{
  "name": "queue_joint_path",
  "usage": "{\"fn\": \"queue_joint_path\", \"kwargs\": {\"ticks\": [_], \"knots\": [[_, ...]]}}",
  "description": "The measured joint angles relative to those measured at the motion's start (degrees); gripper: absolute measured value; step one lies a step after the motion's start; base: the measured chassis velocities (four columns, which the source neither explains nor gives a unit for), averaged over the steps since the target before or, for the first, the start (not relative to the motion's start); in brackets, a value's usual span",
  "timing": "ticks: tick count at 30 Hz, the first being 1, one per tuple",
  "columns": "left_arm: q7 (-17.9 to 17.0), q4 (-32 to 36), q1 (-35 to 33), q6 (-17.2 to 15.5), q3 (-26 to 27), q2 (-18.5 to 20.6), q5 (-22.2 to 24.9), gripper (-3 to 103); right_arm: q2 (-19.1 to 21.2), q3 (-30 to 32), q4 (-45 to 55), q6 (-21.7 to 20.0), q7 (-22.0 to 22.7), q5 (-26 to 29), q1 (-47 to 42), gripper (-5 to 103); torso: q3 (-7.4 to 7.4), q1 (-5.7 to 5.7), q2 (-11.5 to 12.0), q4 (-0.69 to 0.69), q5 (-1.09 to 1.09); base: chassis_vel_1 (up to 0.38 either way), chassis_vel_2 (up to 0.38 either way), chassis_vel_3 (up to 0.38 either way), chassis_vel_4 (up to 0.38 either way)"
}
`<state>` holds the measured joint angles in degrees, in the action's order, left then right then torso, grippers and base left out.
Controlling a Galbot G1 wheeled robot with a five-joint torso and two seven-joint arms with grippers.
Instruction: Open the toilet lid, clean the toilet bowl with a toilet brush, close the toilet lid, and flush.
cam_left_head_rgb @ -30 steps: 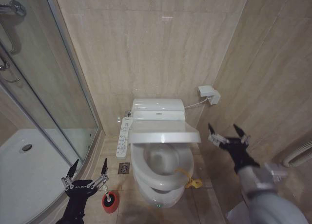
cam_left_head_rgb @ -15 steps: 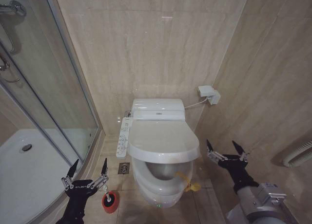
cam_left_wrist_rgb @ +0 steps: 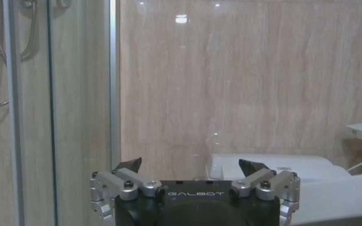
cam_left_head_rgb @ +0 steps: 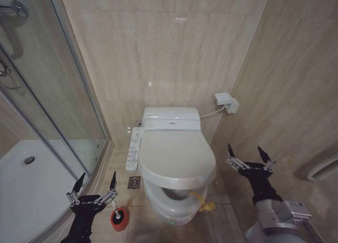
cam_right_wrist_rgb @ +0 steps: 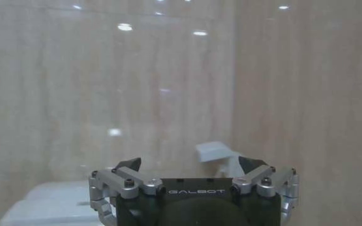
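You see the glossy white oval plastic toilet lid (cam_left_head_rgb: 176,157) hiding most of the white ceramic toilet bowl (cam_left_head_rgb: 170,193); just a sliver of the opening shows beneath its front edge. Behind the left claw (cam_left_head_rgb: 95,185), the small black-bristled toilet brush (cam_left_head_rgb: 119,214) sits in its red round holder (cam_left_head_rgb: 118,222), its thin handle partly covered by one claw finger.

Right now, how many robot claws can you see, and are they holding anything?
2. The left claw hangs open and empty above the red holder by the shower. The right claw hangs open and empty beside the toilet lid, near the side wall.
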<state>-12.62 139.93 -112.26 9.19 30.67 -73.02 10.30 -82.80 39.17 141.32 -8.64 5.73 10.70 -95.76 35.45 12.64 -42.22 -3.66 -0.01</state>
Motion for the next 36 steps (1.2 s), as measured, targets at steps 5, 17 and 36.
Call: {"fn": "queue_joint_path", "kwargs": {"ticks": [5, 17, 36], "knots": [[0.00, 0.00, 0.00, 0.00, 0.00, 0.00, 0.00, 100, 2.28, 5.02, -2.58, -1.66, -11.04, 5.67, 2.16, 100, 0.00, 0.00, 0.00, 0.00, 0.01, 0.000, 0.000, 0.000, 0.000], [0.00, 0.00, 0.00, 0.00, 0.00, 0.00, 0.00, 100, 3.28, 10.83, -4.63, -5.19, -14.81, 10.62, 3.61, 100, 0.00, 0.00, 0.00, -0.01, 0.01, 0.000, 0.000, 0.000, 0.000], [0.00, 0.00, 0.00, 0.00, 0.00, 0.00, 0.00, 100, -1.76, 6.90, -1.99, -1.00, -8.14, 3.85, -1.90, 100, 0.00, 0.00, 0.00, 0.00, 0.00, 0.000, 0.000, 0.000, 0.000]]}}
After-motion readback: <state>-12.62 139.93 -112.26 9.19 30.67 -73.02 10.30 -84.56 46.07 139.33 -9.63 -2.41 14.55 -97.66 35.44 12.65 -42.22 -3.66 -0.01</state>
